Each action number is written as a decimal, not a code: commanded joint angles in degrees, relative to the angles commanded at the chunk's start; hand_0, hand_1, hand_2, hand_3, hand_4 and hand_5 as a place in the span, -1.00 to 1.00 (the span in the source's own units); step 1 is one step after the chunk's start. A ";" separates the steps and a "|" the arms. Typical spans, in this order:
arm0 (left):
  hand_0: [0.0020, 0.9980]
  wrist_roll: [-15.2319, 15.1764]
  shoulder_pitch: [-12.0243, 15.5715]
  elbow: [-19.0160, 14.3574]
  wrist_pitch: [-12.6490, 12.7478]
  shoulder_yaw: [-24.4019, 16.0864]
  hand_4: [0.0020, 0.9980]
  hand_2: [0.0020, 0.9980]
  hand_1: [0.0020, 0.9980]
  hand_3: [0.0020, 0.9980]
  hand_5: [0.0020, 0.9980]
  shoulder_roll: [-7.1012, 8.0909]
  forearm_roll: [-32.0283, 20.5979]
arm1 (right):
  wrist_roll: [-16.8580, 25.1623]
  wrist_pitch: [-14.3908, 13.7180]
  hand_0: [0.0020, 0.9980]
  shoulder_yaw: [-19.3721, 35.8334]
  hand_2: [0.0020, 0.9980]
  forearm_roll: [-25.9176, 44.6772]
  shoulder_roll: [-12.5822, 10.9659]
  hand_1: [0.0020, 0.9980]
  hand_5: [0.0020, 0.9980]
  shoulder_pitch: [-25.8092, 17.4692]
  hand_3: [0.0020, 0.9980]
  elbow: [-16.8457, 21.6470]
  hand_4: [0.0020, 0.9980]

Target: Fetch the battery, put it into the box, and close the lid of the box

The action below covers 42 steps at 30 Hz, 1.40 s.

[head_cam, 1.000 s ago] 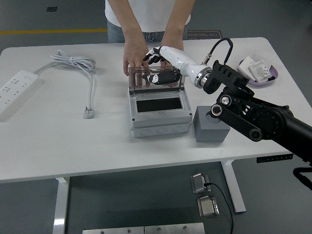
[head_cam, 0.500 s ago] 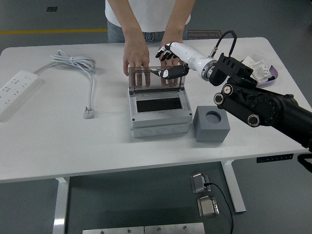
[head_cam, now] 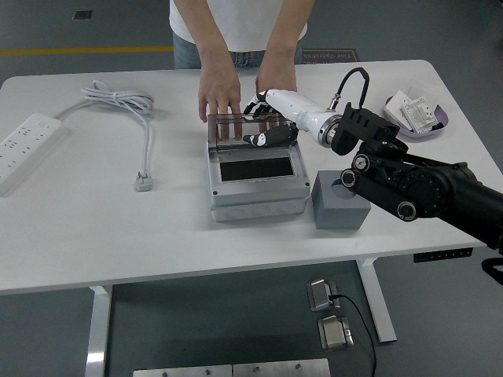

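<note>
The grey box [head_cam: 255, 192] sits mid-table with its clear lid [head_cam: 233, 130] standing nearly upright at the back. My right hand [head_cam: 263, 119] grips the lid's right part, with its fingers [head_cam: 257, 102] behind the pane and the thumb in front. A dark rectangle shows inside the box; I cannot make out a battery. The left arm is out of view. A person stands at the far side, with one hand [head_cam: 218, 90] flat on the table behind the lid and the other hand [head_cam: 276, 77] just beyond my fingers.
A grey block [head_cam: 343, 209] with a round hole stands right of the box, under my forearm. A purple tray [head_cam: 437, 119] of small packets lies far right. At the left are a white power strip [head_cam: 23, 145] and a coiled cable [head_cam: 126, 100].
My right hand rose and swung right, then came back down and left onto the lid. The lid's top edge now sits slightly lower. The person's hands stayed behind it.
</note>
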 joint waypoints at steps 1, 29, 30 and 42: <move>0.34 0.01 0.04 0.00 0.01 -0.02 0.27 0.37 0.45 0.25 -0.63 0.01 0.00 | -0.11 -0.05 0.44 -0.02 0.37 -0.35 -0.04 0.40 -0.22 -0.10 0.43 0.46 0.61; 0.34 -0.32 0.65 0.06 0.21 0.48 0.27 0.37 0.45 0.26 -0.63 -0.35 -0.95 | -5.06 -0.21 0.42 0.61 0.35 -13.76 -4.00 0.37 -0.16 -6.21 0.42 15.02 0.61; 0.34 -0.34 0.66 0.06 0.21 0.52 0.27 0.37 0.45 0.26 -0.63 -0.37 -0.98 | -5.13 -0.19 0.42 0.88 0.35 -13.81 -4.12 0.37 -0.16 -6.57 0.42 15.25 0.61; 0.34 -0.24 0.86 0.04 0.21 0.28 0.27 0.37 0.45 0.26 -0.63 -0.59 -0.68 | -6.16 0.38 0.38 2.86 0.33 -14.93 -4.50 0.36 -0.16 -10.61 0.42 17.53 0.61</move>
